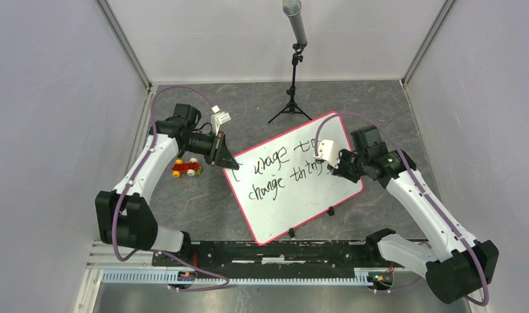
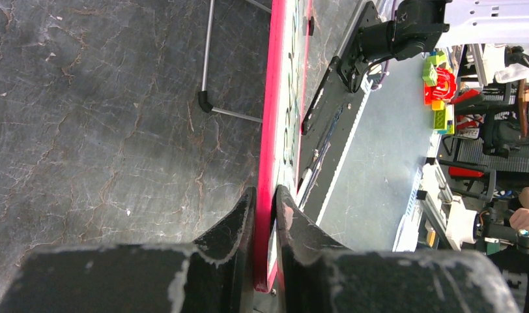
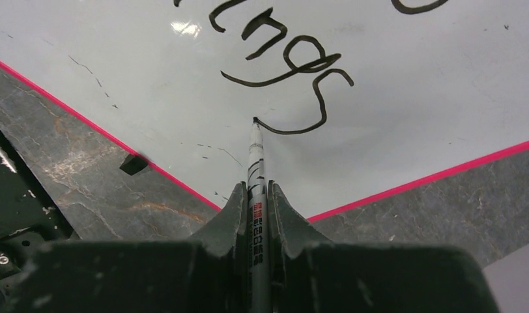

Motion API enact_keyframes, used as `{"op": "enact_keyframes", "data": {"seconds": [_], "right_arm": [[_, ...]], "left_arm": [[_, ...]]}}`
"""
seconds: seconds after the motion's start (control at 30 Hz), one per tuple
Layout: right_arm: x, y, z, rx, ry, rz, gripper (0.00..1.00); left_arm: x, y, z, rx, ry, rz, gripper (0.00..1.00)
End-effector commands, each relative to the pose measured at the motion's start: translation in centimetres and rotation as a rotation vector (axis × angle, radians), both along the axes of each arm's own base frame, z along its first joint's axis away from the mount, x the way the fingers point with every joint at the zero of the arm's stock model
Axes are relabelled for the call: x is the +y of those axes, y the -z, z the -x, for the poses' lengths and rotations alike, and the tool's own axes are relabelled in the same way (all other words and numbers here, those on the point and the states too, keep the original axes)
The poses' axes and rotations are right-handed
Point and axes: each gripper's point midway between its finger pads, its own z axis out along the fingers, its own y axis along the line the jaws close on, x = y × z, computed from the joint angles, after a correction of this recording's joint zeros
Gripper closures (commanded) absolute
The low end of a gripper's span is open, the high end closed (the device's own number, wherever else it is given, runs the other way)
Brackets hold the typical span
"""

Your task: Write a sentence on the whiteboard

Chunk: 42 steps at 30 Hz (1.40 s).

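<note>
Whiteboard (image 1: 294, 203): glossy white face, thin pink-red rim. Sentence (image 1: 275, 179): black script, two lines. Marker (image 3: 256, 163): pale grey barrel, black bands, red-and-black print, black tip. Toy car (image 1: 187, 169), at nine o'clock of the board: red, with yellow and green bits. Table (image 1: 203, 212): dark grey, veined with pale cracks. Cables (image 1: 175, 87): purple.

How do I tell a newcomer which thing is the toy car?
Find the large white rectangular whiteboard with a pink-red rim, lying askew on the dark grey tabletop. At its left corner the left arm's black pincer clamps the rim; just left of that pincer sits the small plastic toy car. It is the only bright multicoloured item there, red and yellow.
</note>
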Motion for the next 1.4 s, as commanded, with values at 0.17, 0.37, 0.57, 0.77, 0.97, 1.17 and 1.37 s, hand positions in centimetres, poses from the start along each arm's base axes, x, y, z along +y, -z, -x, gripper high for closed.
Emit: {"op": "enact_keyframes", "data": {"seconds": [0.17,0.37,0.57,0.77,0.97,1.17,1.37], "right_arm": [[2.6,-3.5,-0.8,-0.076,-0.038,-0.151,1.0],[1.4,-4.4,-0.9,-0.109,-0.023,-0.096,1.0],[-0.5,-4.3,-0.9,-0.134,0.02,-0.006,1.0],[-2.4,-3.2,-1.8,-0.181,0.084,0.075,1.0],[-2.5,-1.7,-2.1,-0.174,0.091,0.09,1.0],[-2.5,-0.8,-2.4,-0.176,0.099,0.089,1.0],[-2.7,-0.8,-2.2,-0.167,0.097,0.105,1.0]], "left_arm": [[0.2,1.3,-0.7,-0.082,0.034,-0.069,0.98],[0.2,1.2,-0.7,-0.086,0.034,-0.07,0.98],[0.2,1.2,-0.7,-0.084,0.034,-0.067,0.98],[0.2,1.2,-0.8,-0.082,0.033,-0.067,0.98],[0.2,1.2,-0.7,-0.083,0.032,-0.068,0.98],[0.2,1.4,-0.7,-0.08,0.032,-0.074,0.98],[0.2,1.3,-0.9,-0.08,0.032,-0.071,0.98]]}}
